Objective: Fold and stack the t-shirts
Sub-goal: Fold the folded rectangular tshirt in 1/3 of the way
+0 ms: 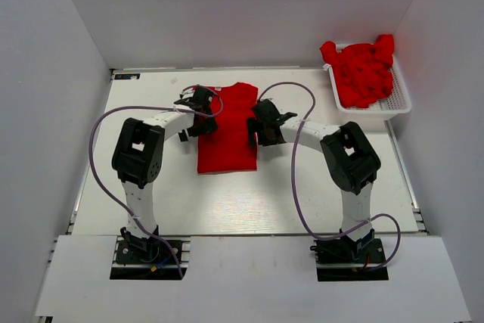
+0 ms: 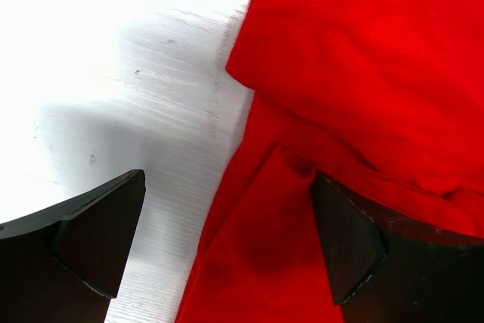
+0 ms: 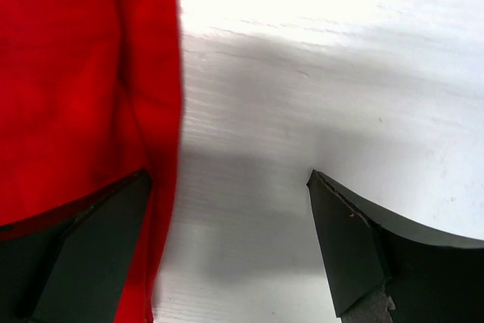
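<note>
A red t-shirt (image 1: 228, 130) lies folded into a long strip in the middle of the table, neck end far from the arms. My left gripper (image 1: 198, 108) hangs open at its left edge; in the left wrist view the t-shirt (image 2: 363, 73) runs between the jaws, one finger (image 2: 344, 243) over cloth, the other over bare table. My right gripper (image 1: 263, 122) stands open at the strip's right edge; its left finger (image 3: 91, 247) is over the t-shirt (image 3: 76, 81), its right finger over bare table. More red t-shirts (image 1: 364, 72) are heaped in the basket.
The white slotted basket (image 1: 401, 100) sits at the far right corner of the table. White walls close in the back and both sides. The table's near edge lies by the arm bases (image 1: 147, 251).
</note>
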Controlling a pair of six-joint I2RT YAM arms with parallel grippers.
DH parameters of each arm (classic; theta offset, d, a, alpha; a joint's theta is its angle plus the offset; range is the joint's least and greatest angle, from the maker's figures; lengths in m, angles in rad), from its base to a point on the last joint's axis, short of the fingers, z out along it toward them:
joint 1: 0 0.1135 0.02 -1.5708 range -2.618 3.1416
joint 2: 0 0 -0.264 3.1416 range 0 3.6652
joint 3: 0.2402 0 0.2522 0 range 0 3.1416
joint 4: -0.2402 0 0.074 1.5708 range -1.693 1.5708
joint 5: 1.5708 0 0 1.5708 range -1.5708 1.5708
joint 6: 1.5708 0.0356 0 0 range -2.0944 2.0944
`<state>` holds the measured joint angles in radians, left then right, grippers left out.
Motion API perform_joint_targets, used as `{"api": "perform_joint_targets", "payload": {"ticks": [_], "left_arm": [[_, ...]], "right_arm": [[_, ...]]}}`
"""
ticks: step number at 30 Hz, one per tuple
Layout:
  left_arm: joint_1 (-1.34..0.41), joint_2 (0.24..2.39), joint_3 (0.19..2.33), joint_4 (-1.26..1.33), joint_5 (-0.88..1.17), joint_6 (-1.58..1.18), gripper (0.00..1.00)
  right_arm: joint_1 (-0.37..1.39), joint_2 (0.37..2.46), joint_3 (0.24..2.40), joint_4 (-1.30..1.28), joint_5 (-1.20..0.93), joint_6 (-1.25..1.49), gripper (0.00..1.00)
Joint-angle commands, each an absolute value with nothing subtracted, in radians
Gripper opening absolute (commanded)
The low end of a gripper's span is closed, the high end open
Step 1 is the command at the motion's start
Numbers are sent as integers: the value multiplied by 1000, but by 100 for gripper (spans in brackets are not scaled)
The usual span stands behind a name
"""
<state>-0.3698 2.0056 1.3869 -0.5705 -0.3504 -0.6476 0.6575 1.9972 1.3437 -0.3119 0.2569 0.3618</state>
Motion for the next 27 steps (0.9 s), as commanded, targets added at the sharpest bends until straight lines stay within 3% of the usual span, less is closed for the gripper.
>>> {"api": "perform_joint_targets", "payload": {"ticks": [1, 9, 18, 20, 27], "left_arm": [[-344, 2025, 1390, -624, -403, -650, 100], [-344, 1976, 1420, -537, -313, -537, 100], [-344, 1737, 1407, -618, -216, -443, 100], [-359, 1695, 1347, -649, -225, -443, 100], [-368, 1517, 958, -523, 32, -503, 100]], "right_arm": [[646, 1983, 1272, -388, 365, 406, 90], [652, 1968, 1327, -393, 299, 370, 90], [655, 1711, 1283, -357, 42, 244, 90], [661, 1666, 1232, -351, 9, 215, 90], [712, 1592, 1040, -267, -126, 124, 90]]}}
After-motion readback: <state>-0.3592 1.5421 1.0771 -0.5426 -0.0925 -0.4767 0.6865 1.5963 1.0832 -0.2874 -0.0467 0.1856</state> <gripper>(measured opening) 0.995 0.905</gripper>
